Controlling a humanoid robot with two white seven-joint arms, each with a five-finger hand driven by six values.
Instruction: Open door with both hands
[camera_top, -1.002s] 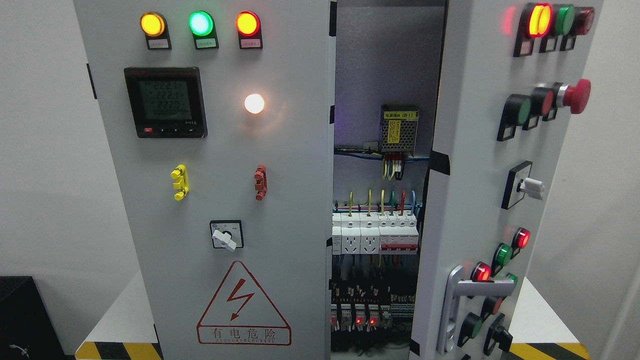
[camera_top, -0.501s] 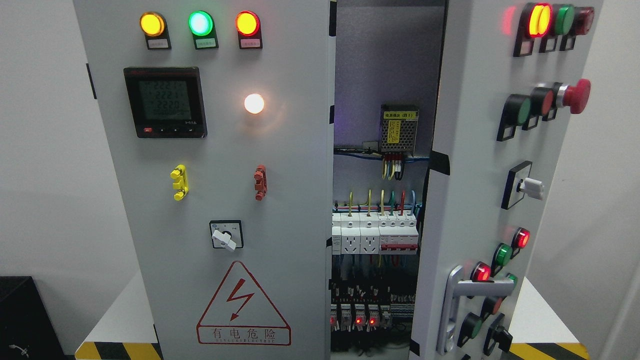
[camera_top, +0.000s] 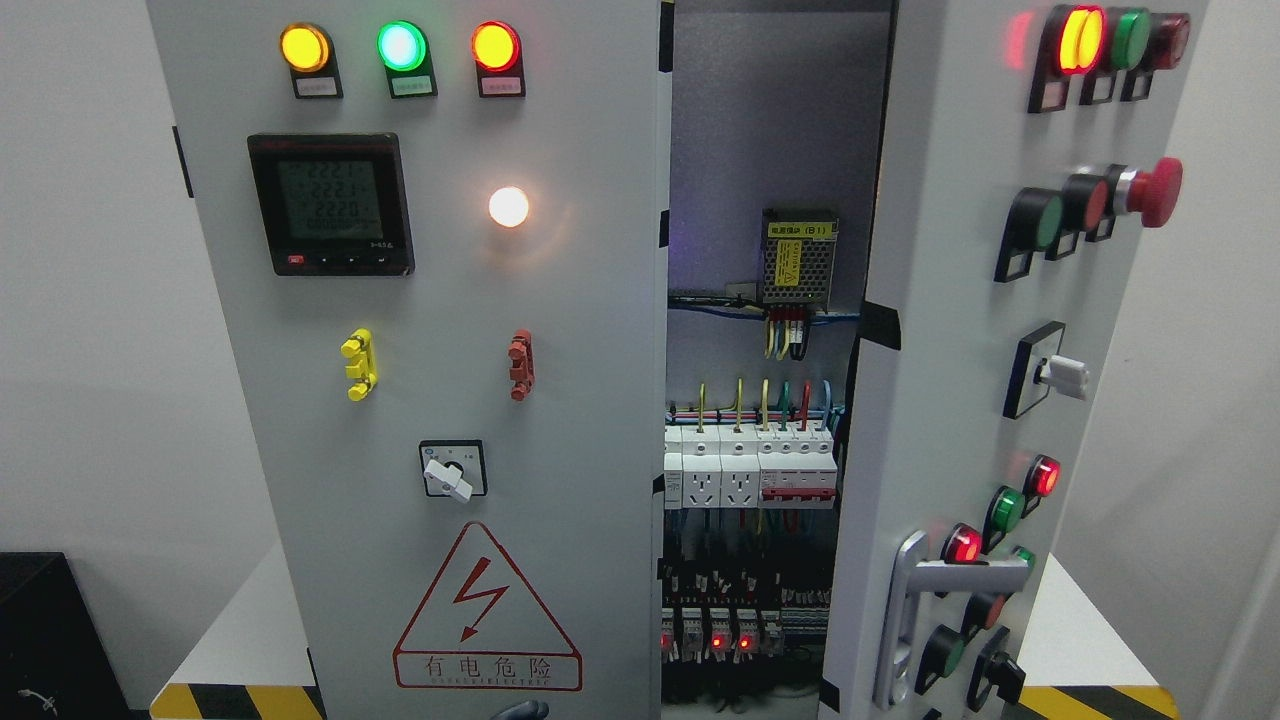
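The right door is seen swung ajar as before — a hand has newly appeared at the bottom edge; its finger state cannot be told.

On the left door of the electrical cabinet, a red warning triangle with a lightning bolt is marked 有电危险, with a line of smaller print beneath that cannot be read. Rows of digits near 222 are shown on the digital meter. Inside, "(B1)" after some Chinese characters is printed on the yellow label of the power supply. The small tags under the indicator lamps are illegible.
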